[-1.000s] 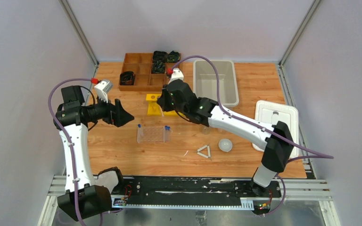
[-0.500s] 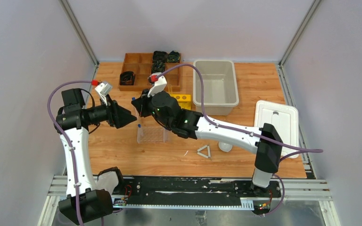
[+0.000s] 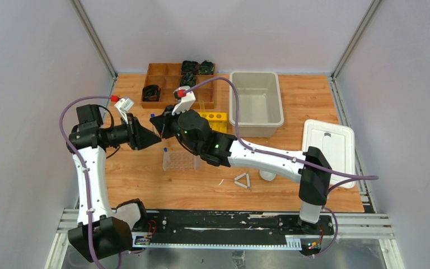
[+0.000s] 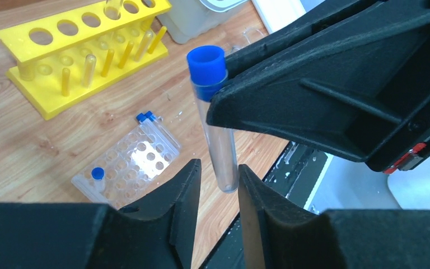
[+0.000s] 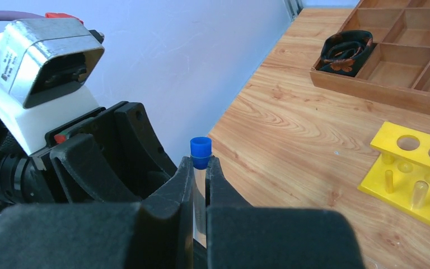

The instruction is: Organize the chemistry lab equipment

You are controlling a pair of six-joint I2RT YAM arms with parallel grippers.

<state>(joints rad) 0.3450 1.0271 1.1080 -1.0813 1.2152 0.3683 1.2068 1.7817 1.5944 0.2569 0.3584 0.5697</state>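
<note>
A clear blue-capped tube [image 4: 217, 129] hangs upright in the air above the left part of the bench [image 3: 145, 185], over bare wood just left of the clear rack [image 3: 180, 161]. The right gripper [image 5: 200, 167] is clenched on it just under the blue cap [image 4: 206, 64], which stands proud of the fingertips. The left gripper [image 4: 217, 168] faces it from the left, its jaws parted and straddling the tube's rounded lower end. The tube lies close against one finger and a gap shows at the other, so it is not clamped there.

Below, the clear rack holds one capped tube [image 4: 97, 175] at its left end, and two more lie along its right end. Beyond it stands a yellow rack [image 4: 84, 50] with round holes. The right arm reaches across the bench from its base and, in the top view, covers part of both racks. Near the front edge lies the white triangle [image 3: 242, 180], and the white round dish [image 3: 266, 175] just right of it is half hidden under that arm. At the back sit a wooden divided tray [image 3: 168, 84] with black coiled items [image 3: 151, 92], a grey bin [image 3: 256, 103], and, well to the right, a white lid [image 3: 329, 144]
</note>
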